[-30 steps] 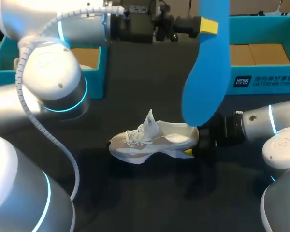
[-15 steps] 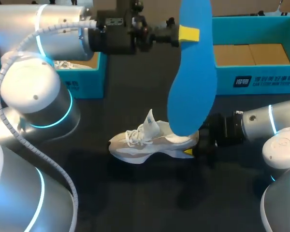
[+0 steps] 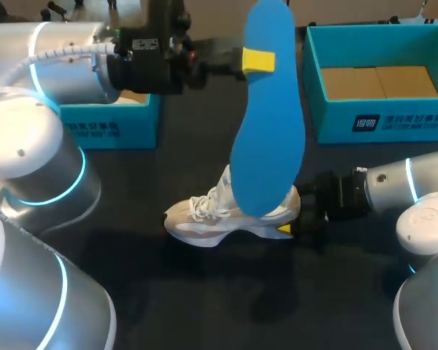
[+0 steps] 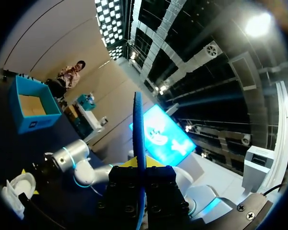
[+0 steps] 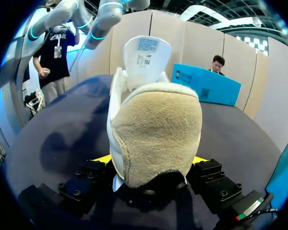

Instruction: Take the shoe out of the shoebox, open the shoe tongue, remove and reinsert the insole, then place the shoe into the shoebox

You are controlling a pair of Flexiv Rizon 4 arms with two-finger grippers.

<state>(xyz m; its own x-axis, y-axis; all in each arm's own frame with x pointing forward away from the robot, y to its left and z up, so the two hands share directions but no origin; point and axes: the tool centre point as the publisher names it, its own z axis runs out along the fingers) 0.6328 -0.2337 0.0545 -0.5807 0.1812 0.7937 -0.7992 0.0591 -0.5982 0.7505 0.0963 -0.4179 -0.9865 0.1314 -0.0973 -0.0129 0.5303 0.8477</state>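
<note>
Left end effector (image 3: 258,60): fingers clamped on the upper end of the blue insole (image 3: 266,146), which hangs upright above the worktop (image 3: 204,306). Right end effector (image 3: 286,230): fingers pressed on both sides of the heel of the shoe (image 3: 201,219), which stands on the worktop near the shoebox (image 3: 383,124). The insole hides the shoe's collar, and contact between them cannot be told.

Even overhead light, soft shadows
</note>
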